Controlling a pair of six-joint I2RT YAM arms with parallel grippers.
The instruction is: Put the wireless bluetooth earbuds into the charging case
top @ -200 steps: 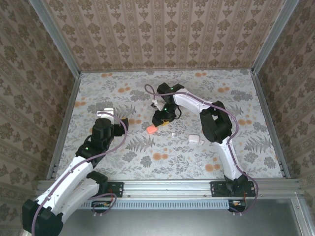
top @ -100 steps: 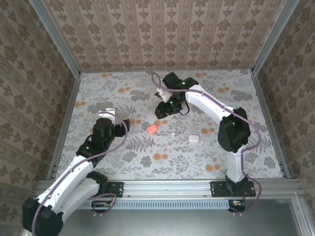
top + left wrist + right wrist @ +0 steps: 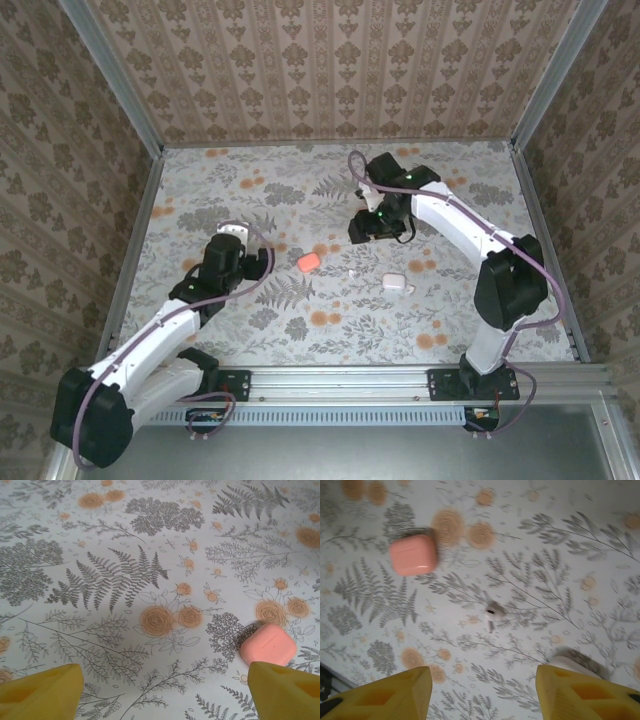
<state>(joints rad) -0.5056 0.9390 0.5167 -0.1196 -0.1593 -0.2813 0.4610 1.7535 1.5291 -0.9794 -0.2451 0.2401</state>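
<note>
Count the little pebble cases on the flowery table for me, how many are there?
2. The coral case lies near the middle of the table, and the white case sits a little to its right. The arms could be hiding another one.

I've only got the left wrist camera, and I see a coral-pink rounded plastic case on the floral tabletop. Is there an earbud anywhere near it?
Observer: Yes, one tiny white plastic earbud lies loose on the table, apart from the coral-pink case.
Operator: Any second case?
Observer: A white rounded plastic case sits past that earbud, on the side away from the coral-pink one.
Operator: What's the right gripper doing?
Observer: The right gripper hangs open and empty above the table, looking down on the earbud.
</note>
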